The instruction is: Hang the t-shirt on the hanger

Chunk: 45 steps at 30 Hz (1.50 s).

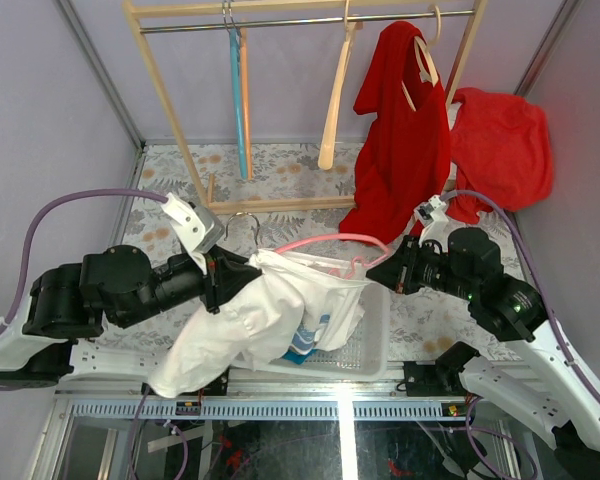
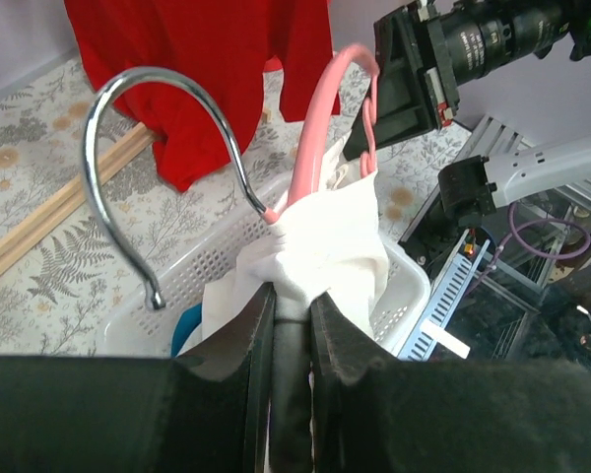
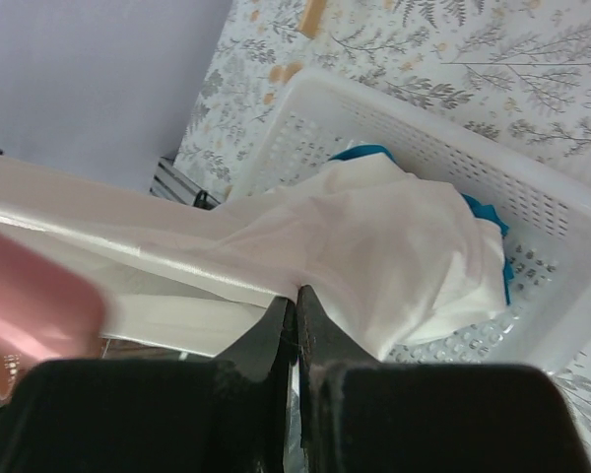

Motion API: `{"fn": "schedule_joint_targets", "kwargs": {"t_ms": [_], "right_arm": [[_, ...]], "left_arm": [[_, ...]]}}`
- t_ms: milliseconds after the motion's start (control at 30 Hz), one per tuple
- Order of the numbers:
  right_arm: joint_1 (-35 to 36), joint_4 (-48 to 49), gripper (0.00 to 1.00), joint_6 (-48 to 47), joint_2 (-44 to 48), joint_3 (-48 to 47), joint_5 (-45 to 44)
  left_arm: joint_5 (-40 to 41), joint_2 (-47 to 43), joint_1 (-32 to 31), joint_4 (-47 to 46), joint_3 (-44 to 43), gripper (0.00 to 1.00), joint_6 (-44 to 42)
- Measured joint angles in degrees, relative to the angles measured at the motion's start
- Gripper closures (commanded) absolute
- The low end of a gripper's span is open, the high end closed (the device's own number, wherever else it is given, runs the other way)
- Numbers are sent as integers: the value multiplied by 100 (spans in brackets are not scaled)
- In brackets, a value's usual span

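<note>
Top external view: the hanger (image 1: 325,238) lies with its long axis left to right across the middle of the frame, spanning the gap between the two claws. Its metal hook (image 1: 242,222) is at the left end.

1. Left claw (image 1: 217,277) — closed on a bunch of the t-shirt (image 1: 245,320) right at the hanger neck. In the left wrist view the cloth (image 2: 325,236) is pinched between the jaws just below the point where the hook meets the pink plastic (image 2: 315,128). Whether the plastic itself is also clamped cannot be told.
2. Right claw (image 1: 372,275) — closed on a thin stretched edge of the white cloth (image 3: 374,246), beside the hanger's far tip.

The shirt is drawn taut between both claws, just below the bare pink arm. Most of its bulk hangs lower left, under the left claw. The next move probably turns on the right claw, the nearer one to the uncovered tip, drawing that edge up over the arm.

Surroundings: a white basket (image 1: 378,345) sits on the bench directly beneath, with a blue cloth (image 1: 305,348) inside it. Red garments (image 1: 400,140) hang in the upper right of the frame, close behind the right claw — the likeliest obstruction. A wooden rack (image 1: 170,130) stands at the rear.
</note>
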<state>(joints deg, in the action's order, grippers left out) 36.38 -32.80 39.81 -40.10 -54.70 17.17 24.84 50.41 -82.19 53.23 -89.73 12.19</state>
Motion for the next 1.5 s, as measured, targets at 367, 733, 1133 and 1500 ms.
{"fn": "schedule_joint_targets", "kwargs": {"t_ms": [367,733,1133,1500], "right_arm": [[0,-560,100,-330,-26,-297,-470],[0,-1491,100,-935,-592,-1620,-953],[0,-2402,100,-1615,-1655,-3628,-1255],[0,-2771,100,-1993,-3432,-7093,-968]], "left_arm": [[-17,-9,-2,549,-59,100,197],[-20,214,0,813,-374,100,302],[2,651,0,1019,-979,100,275],[323,1104,0,979,-1788,100,-83]]}}
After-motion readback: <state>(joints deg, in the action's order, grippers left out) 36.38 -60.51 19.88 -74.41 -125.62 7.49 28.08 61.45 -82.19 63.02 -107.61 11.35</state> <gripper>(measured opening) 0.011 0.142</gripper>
